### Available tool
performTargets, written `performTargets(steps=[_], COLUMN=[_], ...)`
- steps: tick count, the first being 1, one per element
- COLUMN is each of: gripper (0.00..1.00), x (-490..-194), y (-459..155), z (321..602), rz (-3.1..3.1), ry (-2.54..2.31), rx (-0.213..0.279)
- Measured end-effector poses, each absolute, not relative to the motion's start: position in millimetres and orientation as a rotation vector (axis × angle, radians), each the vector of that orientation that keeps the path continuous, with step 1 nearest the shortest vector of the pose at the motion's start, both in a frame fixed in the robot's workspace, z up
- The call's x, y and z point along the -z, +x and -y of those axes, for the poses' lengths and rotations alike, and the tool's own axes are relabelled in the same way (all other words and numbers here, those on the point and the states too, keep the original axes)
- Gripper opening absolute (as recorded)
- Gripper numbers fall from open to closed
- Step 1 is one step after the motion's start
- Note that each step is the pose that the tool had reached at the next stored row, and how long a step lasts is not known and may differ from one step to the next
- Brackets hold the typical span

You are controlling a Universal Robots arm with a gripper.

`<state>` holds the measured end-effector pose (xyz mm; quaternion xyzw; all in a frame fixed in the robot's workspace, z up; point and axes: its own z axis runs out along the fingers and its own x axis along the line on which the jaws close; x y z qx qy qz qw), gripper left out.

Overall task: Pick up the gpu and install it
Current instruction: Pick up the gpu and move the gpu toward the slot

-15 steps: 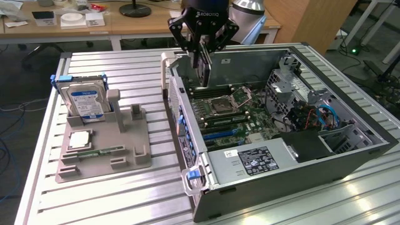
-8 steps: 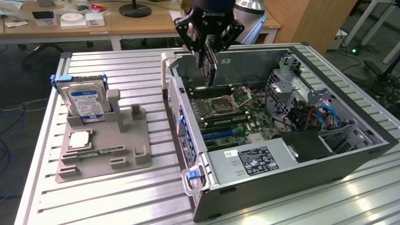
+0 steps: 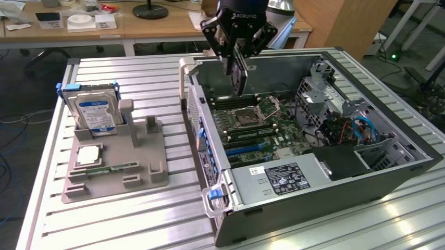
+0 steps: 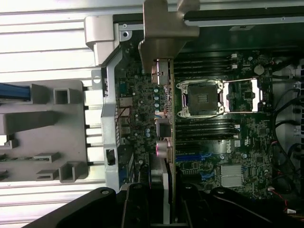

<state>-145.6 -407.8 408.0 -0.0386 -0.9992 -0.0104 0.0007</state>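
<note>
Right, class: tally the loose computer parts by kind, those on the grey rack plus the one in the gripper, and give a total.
gpu: 1, held in the gripper
hard drive: 1
processor chip: 1
memory stick: 1
Total: 4

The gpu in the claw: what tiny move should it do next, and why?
Probably a slow slide toward the blue slots, keeping above the board. The claw grips the gpu upright inside the open computer case. It hangs near the processor socket, seemingly clear of the motherboard and not over those slots, which look empty.
</note>
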Motion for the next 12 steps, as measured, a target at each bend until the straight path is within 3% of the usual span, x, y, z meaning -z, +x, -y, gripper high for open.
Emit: performTargets(steps=[12], gripper=[0.28], x=[-408], y=[-128], z=[408], rz=[3.138], ry=[-0.121], rx=[0.033])
